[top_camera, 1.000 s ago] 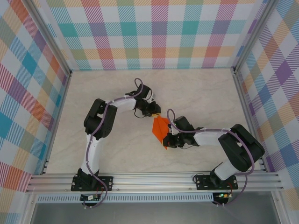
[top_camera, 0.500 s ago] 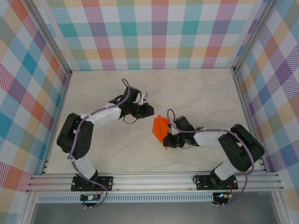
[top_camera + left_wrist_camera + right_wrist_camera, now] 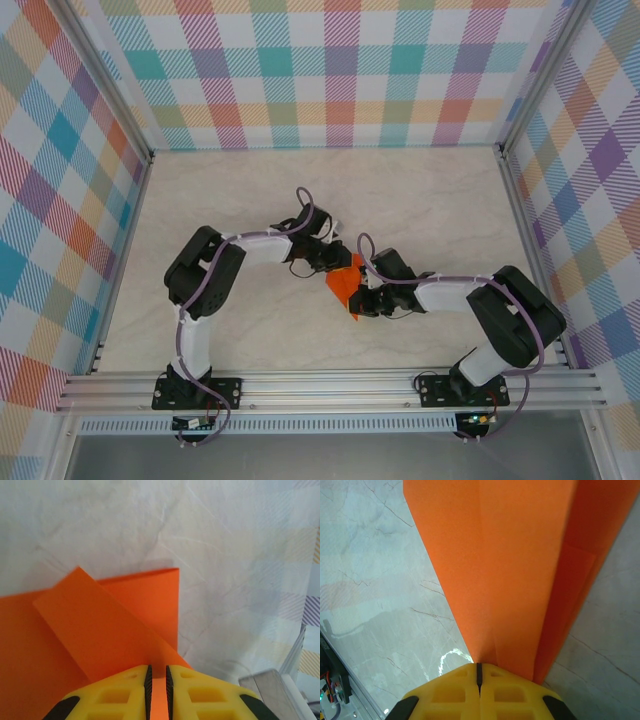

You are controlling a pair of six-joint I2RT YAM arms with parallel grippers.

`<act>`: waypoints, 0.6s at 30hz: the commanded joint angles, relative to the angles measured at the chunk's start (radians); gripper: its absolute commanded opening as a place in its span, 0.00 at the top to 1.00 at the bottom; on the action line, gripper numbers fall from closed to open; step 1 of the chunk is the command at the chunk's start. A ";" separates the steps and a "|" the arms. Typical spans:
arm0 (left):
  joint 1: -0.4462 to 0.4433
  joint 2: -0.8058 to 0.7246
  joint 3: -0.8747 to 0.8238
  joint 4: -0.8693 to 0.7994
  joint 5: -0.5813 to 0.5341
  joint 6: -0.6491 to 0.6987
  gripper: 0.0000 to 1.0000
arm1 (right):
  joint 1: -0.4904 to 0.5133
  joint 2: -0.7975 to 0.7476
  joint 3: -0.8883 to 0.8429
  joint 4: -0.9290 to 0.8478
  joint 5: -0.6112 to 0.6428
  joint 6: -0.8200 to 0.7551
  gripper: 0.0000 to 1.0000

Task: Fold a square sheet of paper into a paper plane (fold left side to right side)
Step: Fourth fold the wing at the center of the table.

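Looking at the near end first: the right pincer [image 3: 479,667] is squeezing its yellow jaws together on the narrow near tip of the orange paper [image 3: 343,284]. I'm guessing it's acting as the anchor, so the layers aren't sliding while a crease is being worked. The paper is sitting mid-worktop between the two arms, partly folded. It's tapering to a point at the right pincer and widening toward the far side, with crisp creases and one flap lying slantwise across the layer under it. It's looking thin, matte and plain. Further out, the left pincer [image 3: 157,672] is part open at the far edge, with just a sliver of orange between its jaws, probably pressing that flap down. The worktop [image 3: 430,200] is looking smooth, pale and marble-veined, so I'm betting loose paper would be skating on it.
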 commanded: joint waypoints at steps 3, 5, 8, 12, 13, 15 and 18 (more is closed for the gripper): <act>0.007 0.068 0.056 -0.030 -0.054 0.024 0.83 | 0.005 0.025 -0.064 -0.231 0.076 -0.017 1.00; 0.008 0.074 0.057 -0.044 -0.076 0.032 0.83 | 0.004 0.016 -0.065 -0.238 0.076 -0.021 1.00; 0.010 0.078 0.042 -0.053 -0.094 0.041 0.83 | 0.002 0.002 -0.064 -0.246 0.073 -0.030 1.00; 0.010 0.084 0.018 -0.054 -0.106 0.044 0.83 | -0.004 -0.059 -0.057 -0.226 0.033 -0.031 1.00; 0.010 0.084 0.008 -0.046 -0.106 0.040 0.83 | -0.007 -0.094 -0.054 -0.225 0.023 -0.029 1.00; 0.010 0.081 -0.005 -0.031 -0.104 0.032 0.83 | -0.020 -0.167 -0.041 -0.227 0.002 -0.022 1.00; 0.009 0.077 -0.014 -0.026 -0.103 0.031 0.83 | -0.043 -0.272 -0.015 -0.232 -0.013 -0.003 1.00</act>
